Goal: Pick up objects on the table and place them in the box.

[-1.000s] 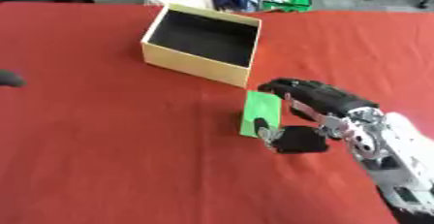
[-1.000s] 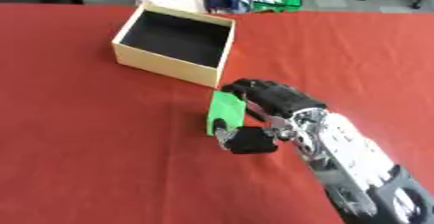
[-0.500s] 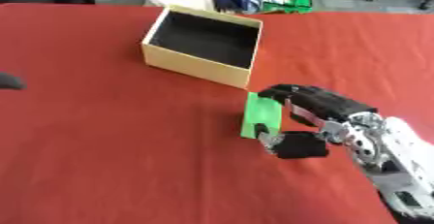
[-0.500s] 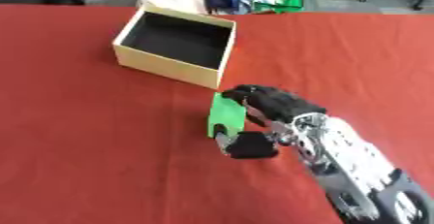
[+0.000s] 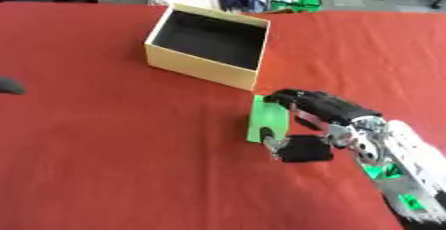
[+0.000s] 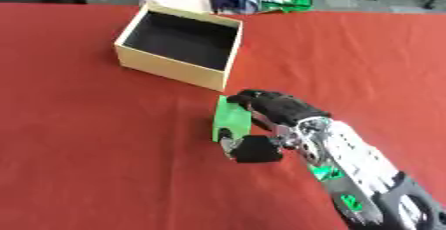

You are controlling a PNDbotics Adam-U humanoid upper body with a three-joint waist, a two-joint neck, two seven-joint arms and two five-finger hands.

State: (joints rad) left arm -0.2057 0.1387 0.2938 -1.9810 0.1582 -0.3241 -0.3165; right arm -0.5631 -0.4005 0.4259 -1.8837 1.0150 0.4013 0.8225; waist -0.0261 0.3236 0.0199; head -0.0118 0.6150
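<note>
Nearest the camera, the right robot hand (image 5: 318, 124) comes in from the 5 o'clock corner, its fingers curled over the far edge of the green block (image 5: 266, 119) and its thumb at the block's near end, the hand still open around it. The block rests on the red table (image 5: 104, 164), just right of the picture's centre. Over the last second the hand has come down a little around the block and the block has stayed where it was; the grasp is not yet made and the lift has not begun. Just beyond, at 11 o'clock from the block, the open cardboard box (image 5: 209, 47) stands with its near corner close to the block, so the carry should be short. A dark shape (image 5: 10, 85) shows at the 9 o'clock edge; I cannot tell what it is. Nothing else that could be the left robot hand is in view.
</note>
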